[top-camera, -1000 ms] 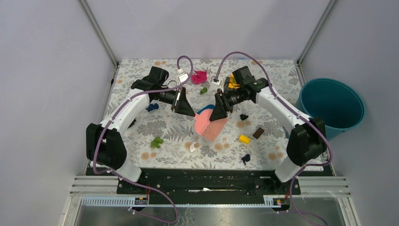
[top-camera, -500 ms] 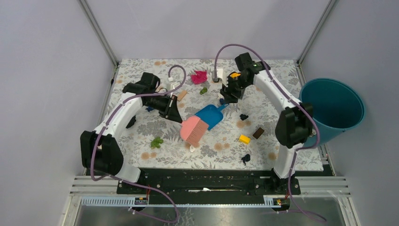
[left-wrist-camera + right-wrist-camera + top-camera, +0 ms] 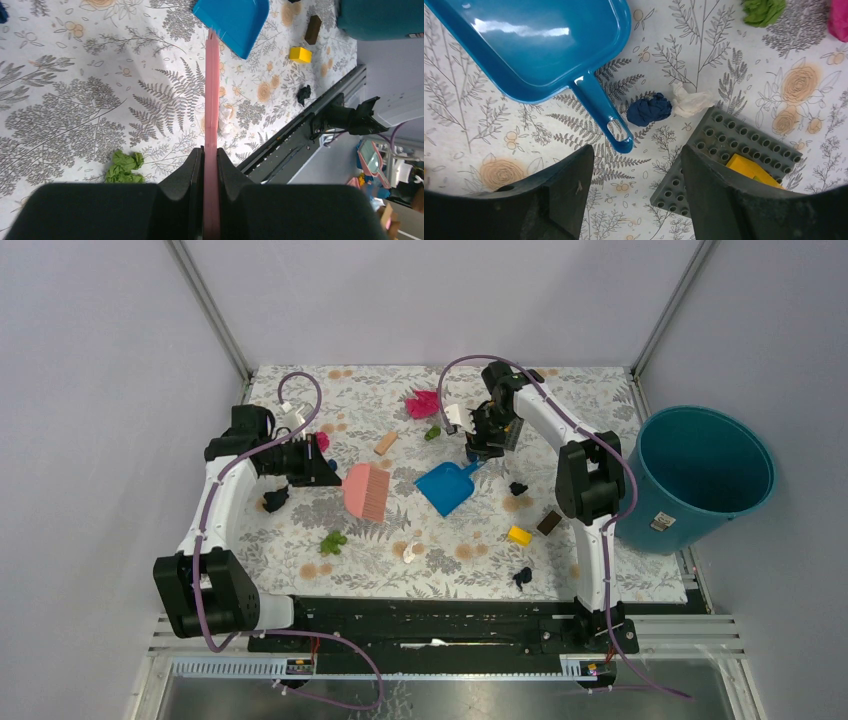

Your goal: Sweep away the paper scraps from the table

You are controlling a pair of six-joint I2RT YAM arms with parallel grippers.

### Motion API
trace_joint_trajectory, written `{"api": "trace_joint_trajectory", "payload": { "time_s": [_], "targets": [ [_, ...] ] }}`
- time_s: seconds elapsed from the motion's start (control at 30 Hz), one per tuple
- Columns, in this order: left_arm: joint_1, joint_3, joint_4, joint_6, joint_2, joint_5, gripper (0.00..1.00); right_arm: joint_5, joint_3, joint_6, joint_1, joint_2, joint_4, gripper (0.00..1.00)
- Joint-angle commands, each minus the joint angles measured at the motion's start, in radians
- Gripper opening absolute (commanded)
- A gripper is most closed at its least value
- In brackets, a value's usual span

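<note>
Rt side: right gripper (image 3: 631, 165) fingers spread over dustpan (image 3: 544, 45) handle tip, gap betw. them clear. Obstacles just beside handle: dark blue wad (image 3: 650, 109) touching white wad (image 3: 691, 101); grey stud plate (image 3: 744, 145) partly behind one finger. Centre: lane betw. brush (image 3: 365, 490) and dustpan is bare cloth. Near part of table (image 3: 450, 575): green wad (image 3: 333, 541), yellow block (image 3: 519, 535), brown block (image 3: 549, 523) in the way. Bucket (image 3: 705, 475) stands beside rt edge.

My left claw (image 3: 325, 467) grips the pink brush (image 3: 367, 490), just left of the blue dustpan (image 3: 447, 487); my right claw (image 3: 482, 447) hangs over its handle, seemingly open.
</note>
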Motion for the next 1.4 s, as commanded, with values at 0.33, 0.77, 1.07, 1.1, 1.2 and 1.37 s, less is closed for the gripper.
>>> {"api": "trace_joint_trajectory", "payload": {
  "time_s": [0.33,0.77,1.07,1.1,1.2,1.37],
  "targets": [
    [0.056,-0.065,0.041,-0.009,-0.111,-0.015,0.0,0.058,-0.059,-0.123,0.005,0.02,-0.069,0.71],
    [0.06,-0.071,0.041,0.0,-0.108,0.022,0.0,0.041,-0.181,-0.059,0.023,-0.057,-0.067,0.65],
    [0.059,-0.077,0.041,0.003,-0.113,0.028,0.0,0.008,-0.301,0.052,0.028,-0.139,0.033,0.53],
    [0.06,-0.078,0.041,0.004,-0.114,0.028,0.0,0.001,-0.312,0.065,0.029,-0.146,0.045,0.52],
    [0.06,-0.082,0.041,0.007,-0.115,0.027,0.0,-0.01,-0.353,0.095,0.035,-0.163,0.074,0.51],
    [0.059,-0.09,0.056,-0.001,-0.116,0.03,0.0,-0.012,-0.396,0.119,0.045,-0.178,0.107,0.5]
  ]
}}
